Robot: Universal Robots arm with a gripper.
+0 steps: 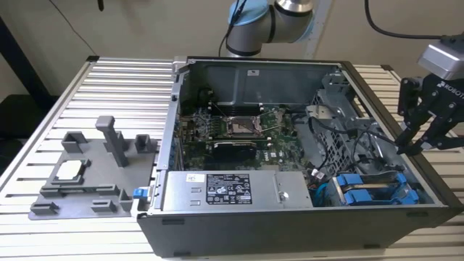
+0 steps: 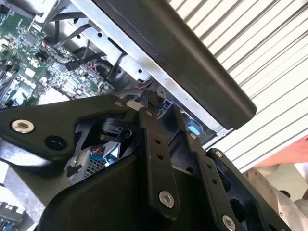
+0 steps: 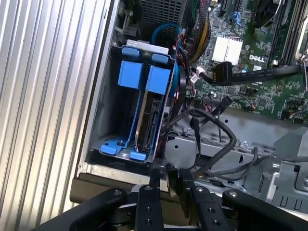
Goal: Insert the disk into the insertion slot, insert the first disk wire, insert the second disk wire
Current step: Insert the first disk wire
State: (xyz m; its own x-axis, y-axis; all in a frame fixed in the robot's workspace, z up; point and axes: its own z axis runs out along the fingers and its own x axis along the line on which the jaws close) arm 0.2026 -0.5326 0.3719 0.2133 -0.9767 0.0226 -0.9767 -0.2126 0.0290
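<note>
While the open computer case [image 1: 254, 228] sat on your slatted surface [image 1: 108, 87], the disk [image 3: 153, 115] stood seated in its corner slot, so your gripper [image 1: 414, 147] hovered at the case wall near the loose wires [image 3: 232, 139]. It was mostly closed.

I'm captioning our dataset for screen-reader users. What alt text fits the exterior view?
An open computer case lies on a slatted table, with the robot's claw hanging at its wall on the exterior view's right, beside black cables. The disk in its blue carrier sits in a corner bay; a grey fixture lies at the exterior view's left.
</note>
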